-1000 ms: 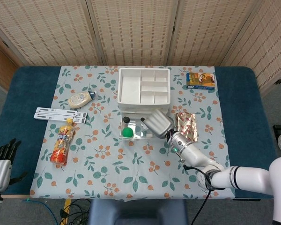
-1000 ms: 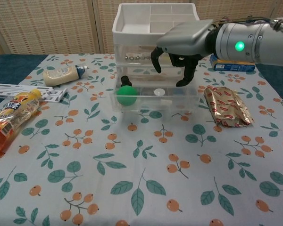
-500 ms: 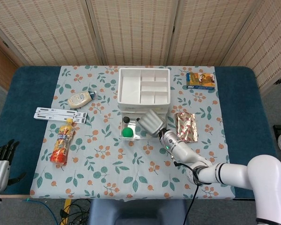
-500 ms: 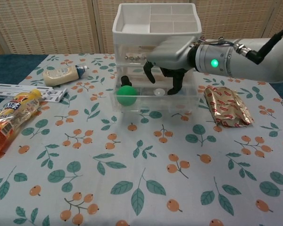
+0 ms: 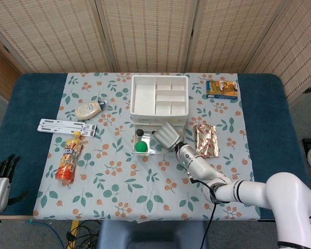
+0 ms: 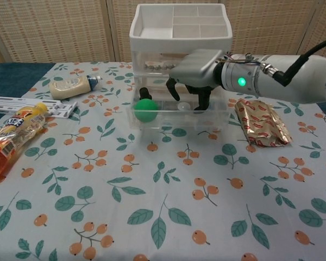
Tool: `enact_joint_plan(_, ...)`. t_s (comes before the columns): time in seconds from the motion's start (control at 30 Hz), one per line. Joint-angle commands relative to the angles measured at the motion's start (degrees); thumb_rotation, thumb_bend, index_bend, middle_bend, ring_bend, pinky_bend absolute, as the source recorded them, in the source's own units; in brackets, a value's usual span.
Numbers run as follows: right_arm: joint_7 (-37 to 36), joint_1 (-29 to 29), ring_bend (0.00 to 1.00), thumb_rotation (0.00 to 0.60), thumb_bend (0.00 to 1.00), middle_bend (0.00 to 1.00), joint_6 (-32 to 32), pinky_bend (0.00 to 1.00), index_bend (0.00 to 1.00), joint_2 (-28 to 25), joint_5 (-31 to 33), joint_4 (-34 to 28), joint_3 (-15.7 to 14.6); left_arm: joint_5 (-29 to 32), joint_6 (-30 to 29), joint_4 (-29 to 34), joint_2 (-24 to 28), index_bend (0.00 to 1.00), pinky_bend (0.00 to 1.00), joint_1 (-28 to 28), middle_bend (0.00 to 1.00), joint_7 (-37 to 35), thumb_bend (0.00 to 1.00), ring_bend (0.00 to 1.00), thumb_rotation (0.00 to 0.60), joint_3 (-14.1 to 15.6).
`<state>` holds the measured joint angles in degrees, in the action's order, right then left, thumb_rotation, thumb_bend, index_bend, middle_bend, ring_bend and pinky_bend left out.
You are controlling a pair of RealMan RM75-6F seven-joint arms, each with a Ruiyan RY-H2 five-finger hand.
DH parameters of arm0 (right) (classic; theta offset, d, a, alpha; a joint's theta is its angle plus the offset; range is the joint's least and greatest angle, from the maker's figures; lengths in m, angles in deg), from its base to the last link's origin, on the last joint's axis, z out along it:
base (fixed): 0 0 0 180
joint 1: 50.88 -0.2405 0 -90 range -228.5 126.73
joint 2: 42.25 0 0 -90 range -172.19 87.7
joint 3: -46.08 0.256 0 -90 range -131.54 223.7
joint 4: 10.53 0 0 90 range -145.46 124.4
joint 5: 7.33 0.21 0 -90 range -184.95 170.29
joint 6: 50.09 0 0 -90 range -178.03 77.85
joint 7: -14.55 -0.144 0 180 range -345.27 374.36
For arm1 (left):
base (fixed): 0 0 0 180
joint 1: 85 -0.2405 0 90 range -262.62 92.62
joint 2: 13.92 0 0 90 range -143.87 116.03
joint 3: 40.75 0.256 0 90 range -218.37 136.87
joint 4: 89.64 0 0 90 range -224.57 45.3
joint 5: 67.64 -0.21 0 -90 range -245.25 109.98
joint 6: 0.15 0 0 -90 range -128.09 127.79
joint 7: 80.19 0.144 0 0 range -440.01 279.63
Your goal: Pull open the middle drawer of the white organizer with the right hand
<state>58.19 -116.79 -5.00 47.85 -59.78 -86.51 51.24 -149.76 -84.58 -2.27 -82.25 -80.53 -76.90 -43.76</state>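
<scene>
The white organizer (image 5: 159, 96) (image 6: 179, 39) stands at the back middle of the table. Its lowest clear drawer (image 6: 179, 117) is pulled out, with a green ball (image 6: 146, 108) (image 5: 141, 147) and small items in it. The drawers above it, including the middle drawer (image 6: 152, 82), are pushed in. My right hand (image 6: 194, 73) (image 5: 167, 136) hovers close in front of the middle drawer, fingers hanging down over the open lowest drawer and holding nothing. Whether they touch the middle drawer's front is hidden. My left hand (image 5: 0, 179) rests at the table's near left edge, fingers apart.
A gold foil packet (image 6: 261, 122) lies right of the open drawer and a blue box (image 5: 222, 88) sits at the back right. On the left are a mayonnaise bottle (image 6: 73, 85), white strips (image 5: 67, 127) and an orange bottle (image 5: 69, 158).
My right hand has moved left, lower and closer to the organizer's front, with its fingers now over the open lowest drawer. The left hand has slipped slightly lower in the head view.
</scene>
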Motion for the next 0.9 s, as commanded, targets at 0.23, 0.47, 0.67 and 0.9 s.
enact_joint_plan(0.23,-0.6,-0.3,1.00,0.600,0.28,0.99,-0.4,1.00,0.39,1.6,-0.8,2.0,0.2,0.1,0.1,-0.4,-0.1,0.08,0.11,-0.1,0.07,-0.2,0.14,0.11,0.600,-0.1)
enact_joint_plan(0.47,-0.5,-0.6,1.00,0.600,0.28,0.99,-0.8,1.00,0.40,2.6,-0.6,3.3,0.3,0.2,0.0,-0.5,0.0,0.08,0.11,-0.2,0.07,-0.4,0.14,0.11,0.600,-0.1)
enact_joint_plan(0.67,-0.1,-0.7,1.00,0.600,0.29,0.99,-1.0,1.00,0.41,2.9,-0.3,3.9,0.2,0.4,0.0,-0.5,-0.1,0.08,0.11,-0.3,0.07,-0.5,0.14,0.11,0.600,-0.2)
enact_joint_plan(0.9,0.1,-0.7,1.00,0.600,0.29,0.99,-1.1,1.00,0.44,3.2,0.0,4.4,0.2,0.4,0.0,-0.6,-0.2,0.08,0.11,-0.3,0.07,-0.5,0.14,0.11,0.600,-0.2)
